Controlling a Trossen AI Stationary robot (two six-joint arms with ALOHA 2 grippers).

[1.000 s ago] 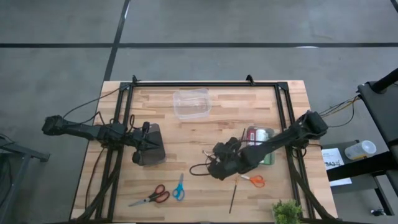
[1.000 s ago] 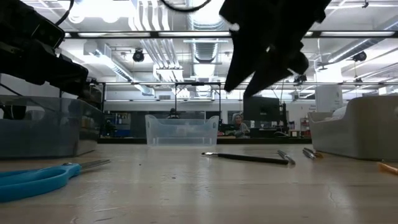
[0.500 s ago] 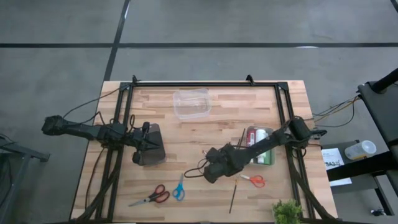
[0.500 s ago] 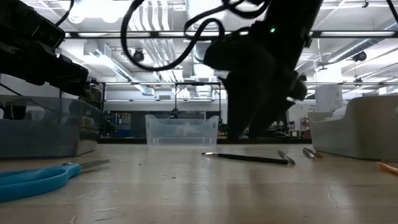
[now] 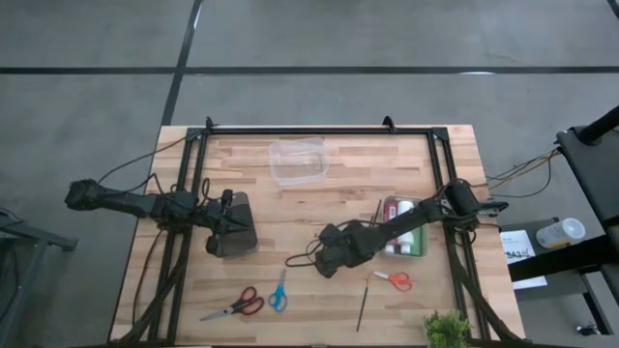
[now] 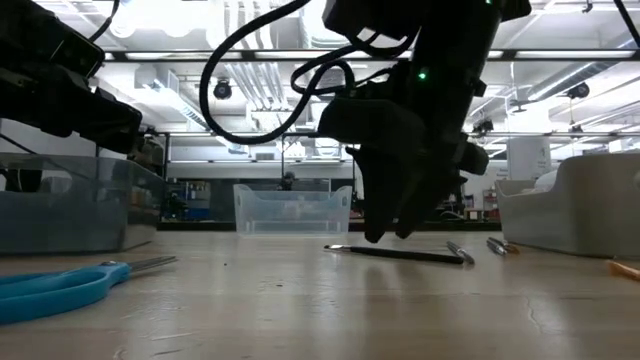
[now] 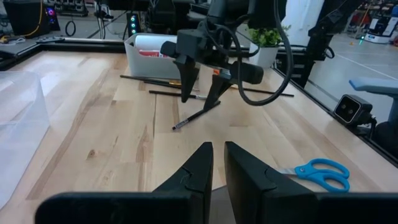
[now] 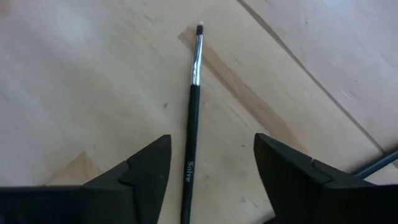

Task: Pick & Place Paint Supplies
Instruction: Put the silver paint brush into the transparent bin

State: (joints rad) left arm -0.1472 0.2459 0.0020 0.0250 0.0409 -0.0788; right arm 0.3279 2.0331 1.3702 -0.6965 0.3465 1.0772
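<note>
Wooden table carries a brush (flat) between the spread right hand's fingers.

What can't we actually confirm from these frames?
- Paintbrush, right wrist view: handle end cut off by the picture's bottom edge between the open right gripper fingers; contact not shown.
- Same brush, high view: hidden under the right gripper.
- White bin, high view: the right arm covers part of it, so the bottles inside can't be counted.
- Left gripper, left wrist view: nearly closed, empty, over the dark grey bin.
</note>
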